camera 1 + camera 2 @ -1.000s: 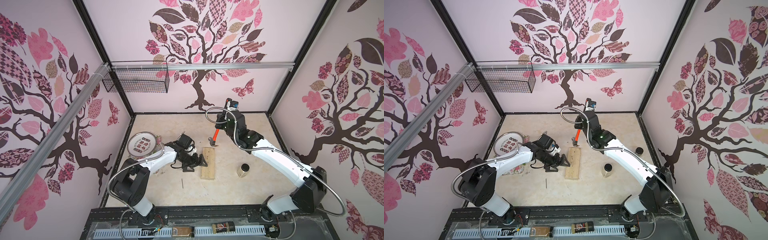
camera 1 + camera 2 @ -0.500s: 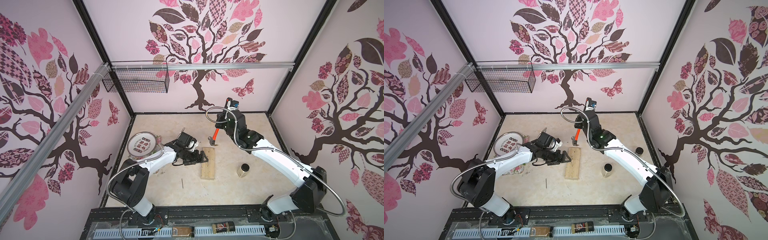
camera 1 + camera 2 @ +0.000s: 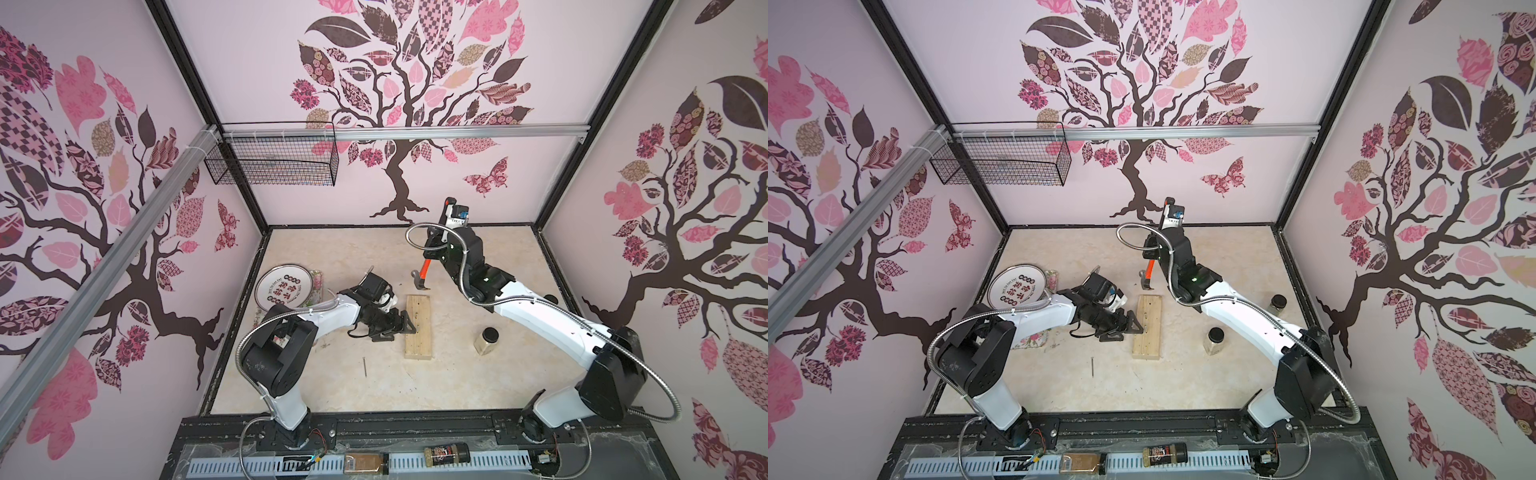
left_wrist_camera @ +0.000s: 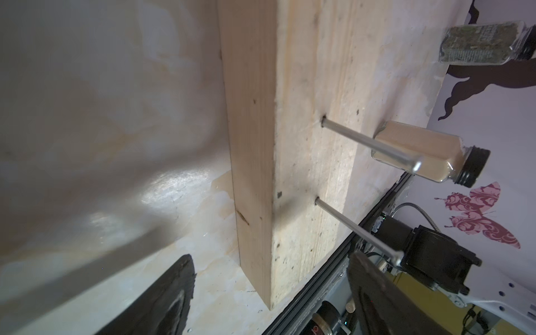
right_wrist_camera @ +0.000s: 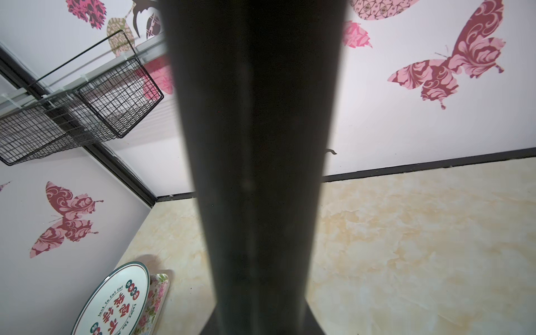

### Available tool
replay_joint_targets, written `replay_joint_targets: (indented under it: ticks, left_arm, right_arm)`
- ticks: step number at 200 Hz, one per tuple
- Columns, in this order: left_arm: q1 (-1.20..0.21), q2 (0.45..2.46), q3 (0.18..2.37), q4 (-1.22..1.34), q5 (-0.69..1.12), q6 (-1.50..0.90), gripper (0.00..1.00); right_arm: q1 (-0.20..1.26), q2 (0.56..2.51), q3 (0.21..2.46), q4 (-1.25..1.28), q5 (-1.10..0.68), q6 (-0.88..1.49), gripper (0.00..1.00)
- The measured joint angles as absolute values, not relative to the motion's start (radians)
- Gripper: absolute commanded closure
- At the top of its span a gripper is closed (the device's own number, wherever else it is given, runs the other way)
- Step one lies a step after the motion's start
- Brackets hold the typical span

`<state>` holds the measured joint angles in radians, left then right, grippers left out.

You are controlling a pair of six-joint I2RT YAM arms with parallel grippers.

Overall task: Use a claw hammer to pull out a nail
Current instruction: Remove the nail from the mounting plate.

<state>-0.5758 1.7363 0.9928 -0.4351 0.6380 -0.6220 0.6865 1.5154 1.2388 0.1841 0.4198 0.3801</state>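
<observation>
Our right hand is clamped tight around the black rubber handle of the claw hammer, a tool with a shiny steel head and an orange neck; in the right wrist view the dark handle fills the middle of the picture. The hammer's long axis runs steeply, head down and handle up towards the back wall; the head hangs just past the far end of the pale wooden block, and we cannot tell whether it touches the beige tabletop.

Our left hand lies low at the block's left long side, jaws spread wide and holding nothing; in the left wrist view one finger sits at tabletop level and the other over the block's top face. Two long steel nails stand upright in that face; a square glass jar with a black lid stands to the block's right.
</observation>
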Motion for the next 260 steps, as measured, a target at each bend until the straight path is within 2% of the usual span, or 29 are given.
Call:
replay_joint_targets:
  ticks: [43, 60, 93, 171, 260]
  left_arm:
    - [-0.583, 1.771, 0.987, -0.421, 0.661, -0.663, 0.30]
    - [-0.596, 1.781, 0.986, -0.420, 0.662, -0.668, 0.40]
    - [-0.611, 1.799, 0.986, -0.410, 0.678, -0.686, 0.50]
    - [-0.608, 1.811, 0.986, -0.383, 0.717, -0.712, 0.61]
    - [-0.608, 1.818, 0.986, -0.369, 0.744, -0.735, 0.63]
  right_arm:
    - [0.732, 1.576, 1.129, 0.354, 0.488, 0.305, 0.93]
    - [0.742, 1.587, 1.083, 0.426, 0.508, 0.295, 0.94]
    - [0.752, 1.589, 0.997, 0.543, 0.543, 0.289, 0.93]
    - [0.765, 1.637, 0.924, 0.740, 0.603, 0.283, 0.95]
    - [0.831, 1.760, 0.823, 1.065, 0.651, 0.094, 0.95]
